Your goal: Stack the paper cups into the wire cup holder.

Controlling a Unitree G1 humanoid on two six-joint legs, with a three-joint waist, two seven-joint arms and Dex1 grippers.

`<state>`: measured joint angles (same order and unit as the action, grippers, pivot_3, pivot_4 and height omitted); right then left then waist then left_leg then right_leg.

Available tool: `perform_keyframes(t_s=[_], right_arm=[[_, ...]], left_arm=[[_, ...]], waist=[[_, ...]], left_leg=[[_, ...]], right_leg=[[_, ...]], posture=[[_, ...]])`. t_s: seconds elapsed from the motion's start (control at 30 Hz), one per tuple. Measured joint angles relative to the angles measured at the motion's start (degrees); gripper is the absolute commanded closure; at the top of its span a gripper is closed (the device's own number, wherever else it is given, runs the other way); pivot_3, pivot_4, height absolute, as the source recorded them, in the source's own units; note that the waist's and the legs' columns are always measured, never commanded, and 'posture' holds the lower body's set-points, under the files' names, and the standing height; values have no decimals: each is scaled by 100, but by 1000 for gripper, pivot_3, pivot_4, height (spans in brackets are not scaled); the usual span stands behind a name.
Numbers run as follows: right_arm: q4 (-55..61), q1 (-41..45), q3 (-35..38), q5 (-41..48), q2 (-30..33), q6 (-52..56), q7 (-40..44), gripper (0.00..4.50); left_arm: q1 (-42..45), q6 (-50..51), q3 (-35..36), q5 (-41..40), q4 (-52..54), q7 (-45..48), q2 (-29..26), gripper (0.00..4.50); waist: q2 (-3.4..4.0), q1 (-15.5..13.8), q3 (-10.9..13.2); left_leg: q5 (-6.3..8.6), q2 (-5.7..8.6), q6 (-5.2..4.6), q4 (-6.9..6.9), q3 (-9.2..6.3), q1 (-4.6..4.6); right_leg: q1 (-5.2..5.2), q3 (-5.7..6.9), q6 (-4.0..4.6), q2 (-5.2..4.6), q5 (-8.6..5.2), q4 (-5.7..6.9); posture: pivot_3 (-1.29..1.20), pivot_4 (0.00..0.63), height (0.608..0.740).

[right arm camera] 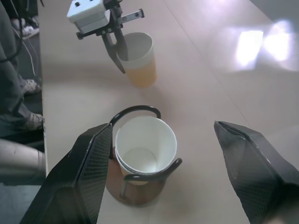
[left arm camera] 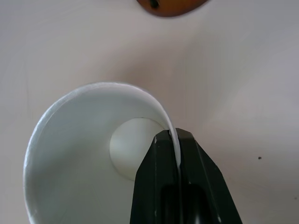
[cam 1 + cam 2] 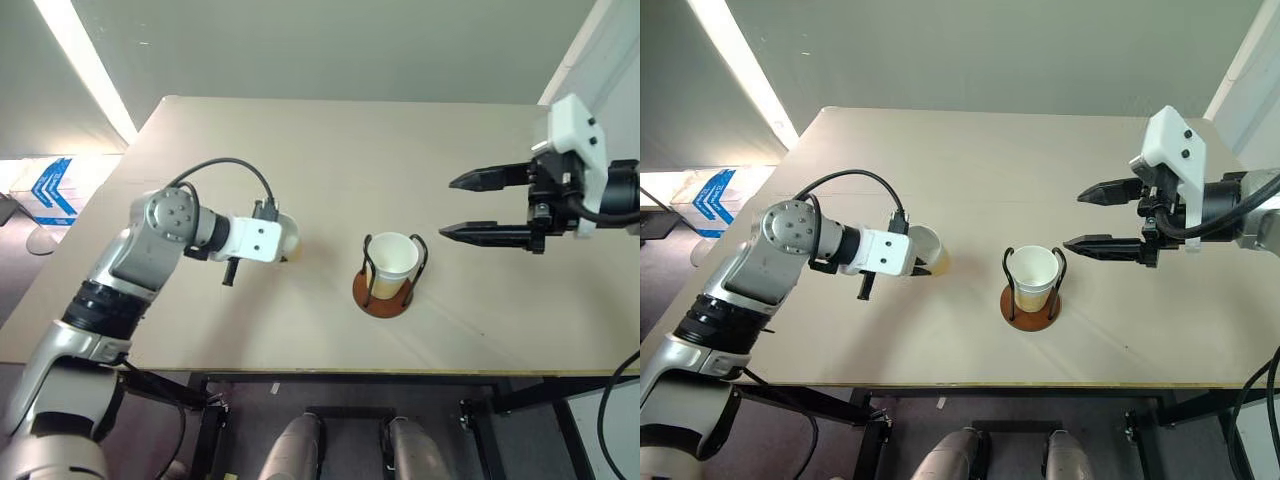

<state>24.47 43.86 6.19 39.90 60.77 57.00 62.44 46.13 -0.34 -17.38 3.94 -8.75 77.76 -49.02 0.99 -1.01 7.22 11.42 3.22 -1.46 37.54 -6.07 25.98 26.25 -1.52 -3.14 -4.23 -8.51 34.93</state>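
A tan paper cup [image 3: 290,238] stands upright on the table, left of the wire cup holder [image 3: 384,296]. My left gripper [image 2: 177,140] is shut on this cup's white rim [image 2: 93,88], one finger inside and one outside. Another paper cup [image 1: 145,144] sits inside the holder between the black wire loops [image 1: 135,111]; what looks like a second rim shows just under its own. My right gripper [image 3: 1074,220] hovers open to the right of the holder and above the table, holding nothing. Its fingers [image 1: 88,172] frame the holder in the right wrist view.
The beige table [image 3: 300,150] has bare surface behind and to both sides of the holder. Its front edge runs close below the holder. A person's legs and shoes [image 1: 18,93] stand beyond the table's front edge, toward the left. Blue arrow markings [image 3: 50,190] are on a white box at left.
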Motion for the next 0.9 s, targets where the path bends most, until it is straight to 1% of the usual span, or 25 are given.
perform_keyframes(t_s=[0.13, 0.23, 0.43, 0.57, 0.63, 0.8, 0.9], right_arm=[[30, -78, 177, 324, -165, 0, -49, 806], [80, -234, 333, 432, -170, -40, -121, 806], [397, -1278, 713, 489, -60, -340, -40, 806], [670, -1970, 1043, 478, 190, -598, 78, 806], [740, -2223, 1181, 510, 180, -634, 79, 806], [847, -2320, 1763, 995, 84, -639, -35, 806], [964, -2305, 1902, 1376, -35, -606, -272, 806]], left_arm=[[169, 230, 102, -405, 4, 301, 13, 4481], [384, 458, 184, -699, 22, 472, 73, 4481], [862, 832, 306, -1311, 147, 874, 254, 4481], [1269, 825, 288, -1424, -110, 1142, 403, 4481], [1513, 844, 273, -1582, -283, 1209, 522, 4481], [2132, 1007, 6, -2314, -453, 1239, 538, 4481], [2433, 980, -253, -2594, -787, 1243, 522, 4481]], waist=[[0, 4, 0], [-2, -11, -1], [-3, -37, -2], [-5, -31, -2], [-5, -38, -2], [-5, -24, -2], [-5, -6, -2]], left_leg=[[-2, 0, -3, 3, 1, 1], [-2, 0, -6, 11, 0, 3], [14, 1, -21, 42, 9, 10], [17, 0, -23, 48, 7, 6], [16, 1, -25, 51, 8, 7], [19, 4, -33, 50, 14, 5], [20, 4, -33, 49, 15, 5]], right_leg=[[0, 0, -4, 0, 2, 1], [-5, 2, -5, -1, 3, -1], [-15, -2, -16, -3, 1, -3], [-23, -2, -21, -2, 1, -6], [-25, -4, -27, -3, 3, -6], [-32, -10, -51, -3, 1, -16], [-31, -11, -65, -3, -2, -17]], posture=[[0, 150, 740], [0, 150, 740], [0, 150, 740], [0, 150, 740], [0, 150, 740], [0, 150, 740], [0, 150, 740]])
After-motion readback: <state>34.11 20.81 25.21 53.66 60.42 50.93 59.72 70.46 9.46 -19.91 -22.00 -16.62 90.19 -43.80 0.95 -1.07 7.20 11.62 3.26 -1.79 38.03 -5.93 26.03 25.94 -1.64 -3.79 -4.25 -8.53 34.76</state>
